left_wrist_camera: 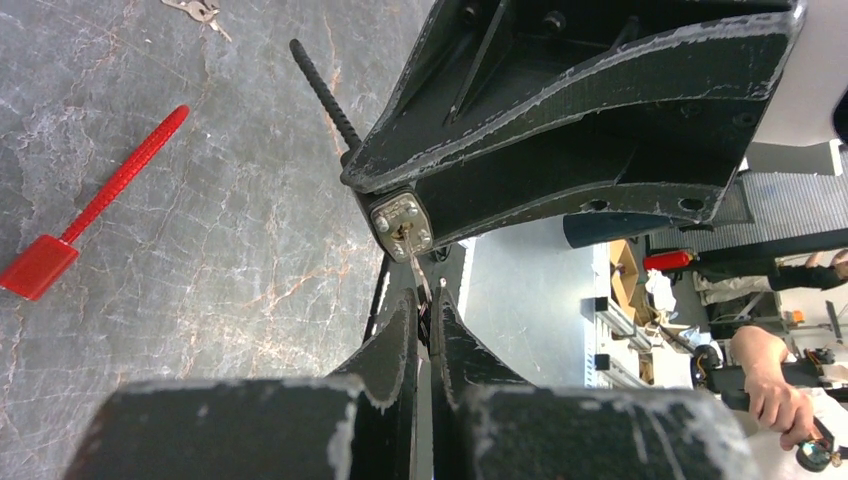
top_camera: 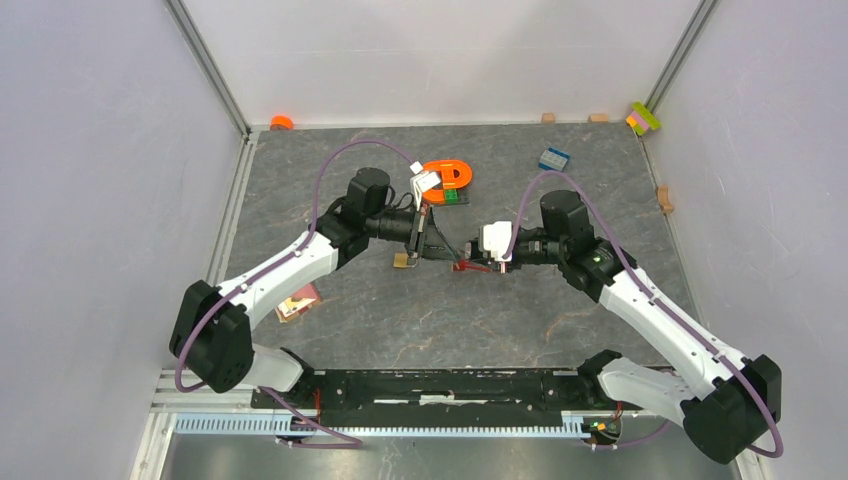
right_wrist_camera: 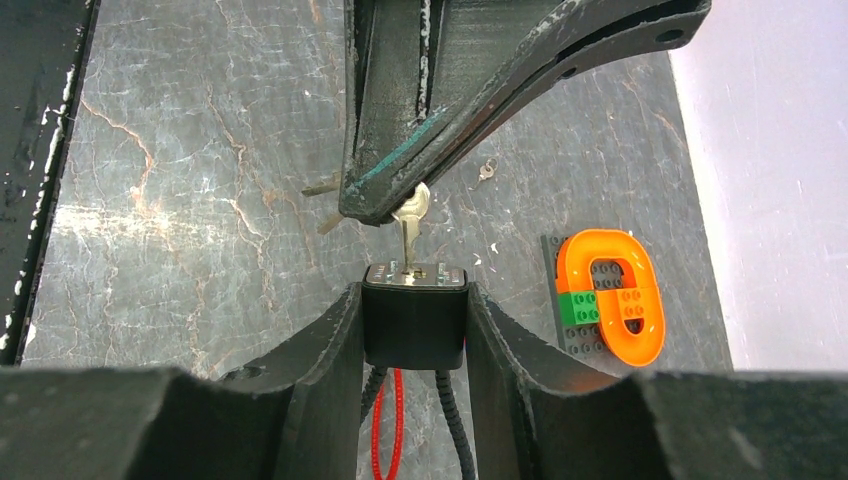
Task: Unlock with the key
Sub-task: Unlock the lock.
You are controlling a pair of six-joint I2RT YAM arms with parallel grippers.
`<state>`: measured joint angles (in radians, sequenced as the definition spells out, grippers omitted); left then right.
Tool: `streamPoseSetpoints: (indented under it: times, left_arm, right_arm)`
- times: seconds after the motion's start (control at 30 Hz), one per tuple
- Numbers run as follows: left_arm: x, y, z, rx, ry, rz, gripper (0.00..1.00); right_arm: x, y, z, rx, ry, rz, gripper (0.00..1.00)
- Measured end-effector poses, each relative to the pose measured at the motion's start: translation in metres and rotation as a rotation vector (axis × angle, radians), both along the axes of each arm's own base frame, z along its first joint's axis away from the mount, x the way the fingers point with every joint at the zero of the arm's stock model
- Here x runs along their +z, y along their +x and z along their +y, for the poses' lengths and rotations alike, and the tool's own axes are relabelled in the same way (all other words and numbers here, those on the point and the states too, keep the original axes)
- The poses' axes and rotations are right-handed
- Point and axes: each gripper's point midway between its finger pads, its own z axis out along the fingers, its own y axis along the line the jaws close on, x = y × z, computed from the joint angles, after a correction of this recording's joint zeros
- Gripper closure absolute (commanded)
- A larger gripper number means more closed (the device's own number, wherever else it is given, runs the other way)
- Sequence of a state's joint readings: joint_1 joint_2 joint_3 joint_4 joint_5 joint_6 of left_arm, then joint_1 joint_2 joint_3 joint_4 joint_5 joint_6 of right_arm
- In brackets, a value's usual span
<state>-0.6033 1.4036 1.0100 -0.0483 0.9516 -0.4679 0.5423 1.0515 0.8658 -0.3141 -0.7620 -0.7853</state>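
**Right wrist view.** The right gripper (right_wrist_camera: 413, 298) clamps the black padlock (right_wrist_camera: 415, 325) between its two fingers, jaws set at a middling width against the body's flanks. The key (right_wrist_camera: 408, 235) stands in the keyway on the padlock's metal face. Its bow is largely in view at the tips of the left gripper (right_wrist_camera: 395, 205). The engraving on that face is too small to read. Below the padlock's body, its black ribbed shackle (right_wrist_camera: 450, 425) and the red ribbed shackle of another padlock are cut off by the frame edge. To the right of the padlock lies an orange ring (right_wrist_camera: 612, 300) on a grey studded plate (right_wrist_camera: 583, 340).

**Left wrist view.** The left fingers (left_wrist_camera: 395, 350) are pressed together on the key, and only its blade shows, running up into the padlock's face. The right gripper's fingers cover the rest of the padlock's body. The shackle runs up and left from the body. The red padlock, with a square body and a long ribbed shackle, lies on the table (left_wrist_camera: 200, 300) well to the black padlock's left. A small bunch of keys (left_wrist_camera: 200, 10) is cropped at the top edge. No legible writing appears.

**Top external view.** Both grippers meet at mid-table, and the padlock and key are masked by the fingers. The ring lies behind the padlock, with a blue brick (top_camera: 553, 158) behind it and to the right. A small tan object (top_camera: 400, 260) left of the padlock cannot be identified.
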Motion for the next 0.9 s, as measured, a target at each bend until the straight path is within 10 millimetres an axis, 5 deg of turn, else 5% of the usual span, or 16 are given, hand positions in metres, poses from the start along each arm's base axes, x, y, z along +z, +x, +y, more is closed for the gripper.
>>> streamPoseSetpoints:
  times: [0.9]
  left_arm:
    - [-0.0039, 0.002, -0.0046, -0.011, -0.014, 0.045, 0.98]
  right_arm:
    - [-0.0018, 0.0011, -0.0006, -0.005, -0.005, 0.003, 1.0]
